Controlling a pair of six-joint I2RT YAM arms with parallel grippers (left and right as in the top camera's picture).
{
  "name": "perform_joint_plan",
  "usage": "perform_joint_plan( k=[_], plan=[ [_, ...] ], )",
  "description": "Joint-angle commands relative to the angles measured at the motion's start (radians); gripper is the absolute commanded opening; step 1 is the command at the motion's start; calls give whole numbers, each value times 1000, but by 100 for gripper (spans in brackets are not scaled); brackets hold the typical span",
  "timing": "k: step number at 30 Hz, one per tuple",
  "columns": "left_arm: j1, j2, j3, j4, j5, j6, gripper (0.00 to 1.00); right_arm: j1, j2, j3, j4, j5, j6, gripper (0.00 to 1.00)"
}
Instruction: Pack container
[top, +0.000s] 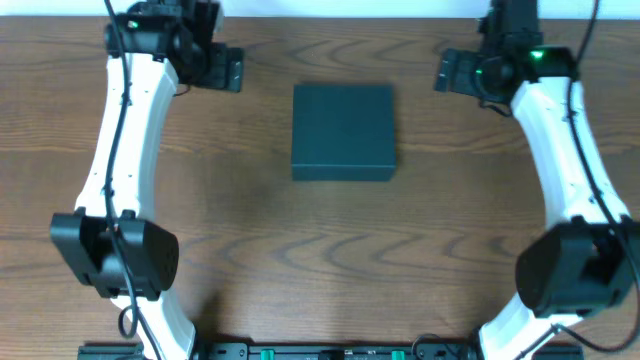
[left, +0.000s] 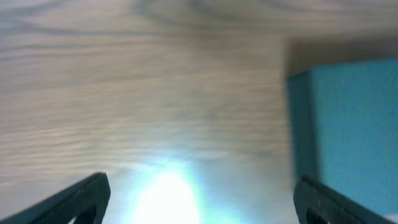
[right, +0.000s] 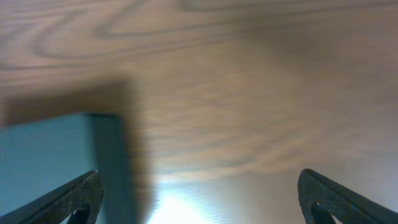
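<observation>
Teal container (top: 343, 131), one, closed, wooden table (top: 250, 225), one

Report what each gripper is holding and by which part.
Nothing is held. The left gripper and the right gripper are both open and empty, clear of the closed container.

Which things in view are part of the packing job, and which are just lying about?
Part of the job: the teal box, closed, mid-table; the left gripper and the right gripper, both open, one on each side of it.
Lying about: only the wooden table itself; nothing to pack shows.
</observation>
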Motion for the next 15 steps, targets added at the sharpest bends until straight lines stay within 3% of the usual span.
perform_joint_plan(
  k=[1, 4, 11, 15],
  plan=[
    [9, -66, 82, -159, -232, 56, 95, -53, -121, 23, -91, 190, -77, 97],
    [27, -206, 86, -270, -66, 72, 95, -89, -263, 23, -226, 147, -91, 97],
    [31, -550, 85, -428, -90, 14, 95, -55, -645, 23, -388, 140, -97, 99],
    [31, -848, 24, -435, -87, -105, 95, -34, -935, -23, -433, 134, -57, 99]
  ],
)
